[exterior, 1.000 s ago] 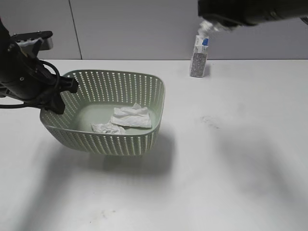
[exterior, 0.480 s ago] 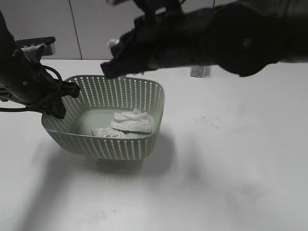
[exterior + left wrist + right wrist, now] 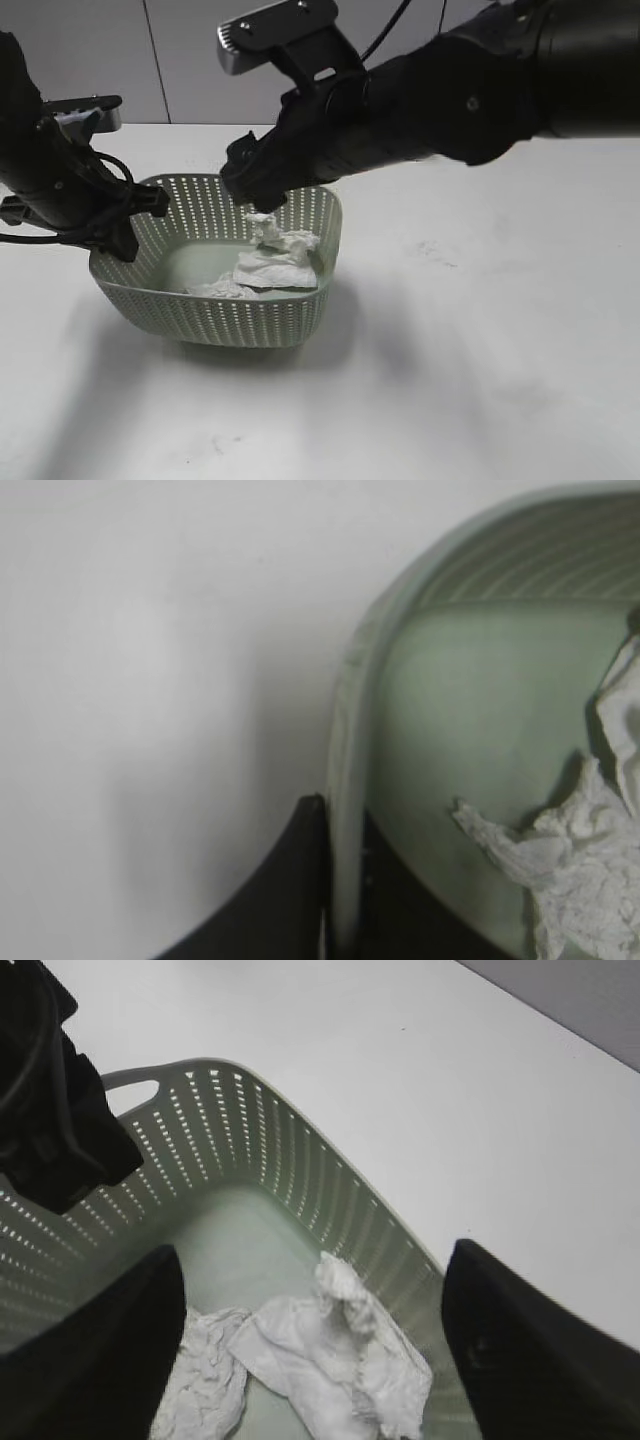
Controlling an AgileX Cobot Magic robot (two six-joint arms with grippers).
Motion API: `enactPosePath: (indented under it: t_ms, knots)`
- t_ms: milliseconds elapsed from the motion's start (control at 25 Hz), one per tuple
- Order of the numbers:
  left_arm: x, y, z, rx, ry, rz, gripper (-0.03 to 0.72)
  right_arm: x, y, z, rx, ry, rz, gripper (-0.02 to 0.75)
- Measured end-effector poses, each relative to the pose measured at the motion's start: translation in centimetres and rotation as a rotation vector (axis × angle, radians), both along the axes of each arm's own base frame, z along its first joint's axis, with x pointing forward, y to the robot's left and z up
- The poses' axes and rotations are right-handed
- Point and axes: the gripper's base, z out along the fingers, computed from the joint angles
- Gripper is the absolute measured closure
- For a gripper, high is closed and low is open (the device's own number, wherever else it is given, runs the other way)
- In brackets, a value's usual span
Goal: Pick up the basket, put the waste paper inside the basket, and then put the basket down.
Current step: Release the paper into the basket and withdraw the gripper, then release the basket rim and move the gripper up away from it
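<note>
The pale green basket (image 3: 230, 305) is held a little above the table, and my left gripper (image 3: 128, 218) is shut on its left rim. In the left wrist view the jaws (image 3: 343, 880) clamp the basket rim (image 3: 345, 730) from both sides. My right gripper (image 3: 255, 198) hovers over the basket, open and empty. In the right wrist view its fingers (image 3: 315, 1355) spread wide above the waste paper (image 3: 340, 1350). Three white wads lie in the basket (image 3: 250, 1130): a small one (image 3: 266, 228) on top of a flat one (image 3: 275, 265), and another (image 3: 205, 1380) beside them. Paper also shows in the left wrist view (image 3: 580, 870).
The white table (image 3: 480, 330) stretches to the right and front of the basket. My right arm (image 3: 450, 90) spans the upper middle of the exterior view and hides the back of the table. The left arm (image 3: 50, 1130) shows at the basket's handle.
My right arm has swung in from the upper right to over the basket. A third paper wad now lies on the two inside. The left gripper keeps its grip on the rim.
</note>
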Motion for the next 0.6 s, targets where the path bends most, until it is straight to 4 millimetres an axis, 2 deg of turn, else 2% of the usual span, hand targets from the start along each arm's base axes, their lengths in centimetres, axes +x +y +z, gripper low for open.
enactPosePath:
  t_ms: [120, 280, 400, 520, 600]
  knots:
    - [0.1, -0.1, 0.2, -0.014, -0.001, 0.009, 0.685, 1.6, -2.0, 2.5, -0.005, 0.024, -0.072, 0.115]
    - [1.1, -0.6, 1.4, -0.036, -0.044, 0.008, 0.685, 4.7, -7.4, 4.9, -0.043, 0.058, -0.225, 0.139]
    - [2.6, -1.9, 2.6, -0.055, -0.091, -0.011, 0.685, 6.2, -11.9, 5.1, -0.112, 0.129, -0.327, 0.147]
    - [4.6, -3.6, 2.9, -0.068, -0.088, -0.028, 0.685, 6.8, -16.0, 4.7, -0.166, 0.243, -0.413, 0.148]
    - [6.0, -4.6, 2.3, -0.070, -0.059, -0.026, 0.685, 6.5, -17.8, 4.8, -0.179, 0.310, -0.441, 0.149]
